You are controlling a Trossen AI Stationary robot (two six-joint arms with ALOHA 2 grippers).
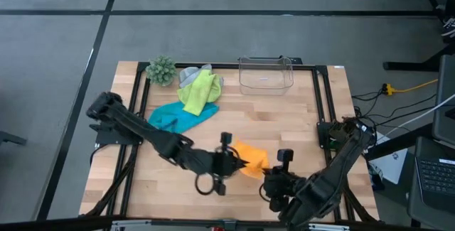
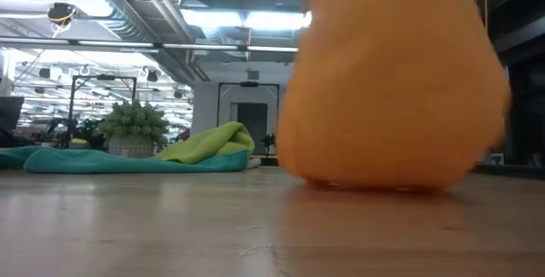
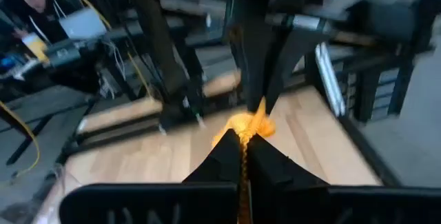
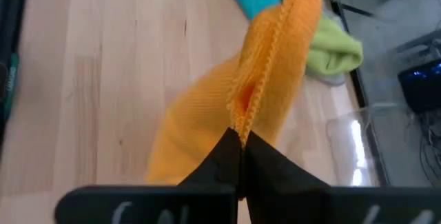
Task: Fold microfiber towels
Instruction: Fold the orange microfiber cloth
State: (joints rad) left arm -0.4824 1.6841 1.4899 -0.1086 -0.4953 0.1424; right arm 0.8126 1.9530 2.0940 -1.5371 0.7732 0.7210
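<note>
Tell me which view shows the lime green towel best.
The high view: the lime green towel lies whole, overlapping the turquoise towel. The low view shows only its side profile; the right wrist view shows a part; the left wrist view shows none.

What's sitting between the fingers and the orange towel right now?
Nothing visible. Both grippers, left and right, are already shut on the orange towel, pinching its edge near the table's front.

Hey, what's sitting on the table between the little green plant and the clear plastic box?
In the high view, the lime green towel lies heaped between the plant and the clear box, with a grey towel peeking out beneath it.
</note>
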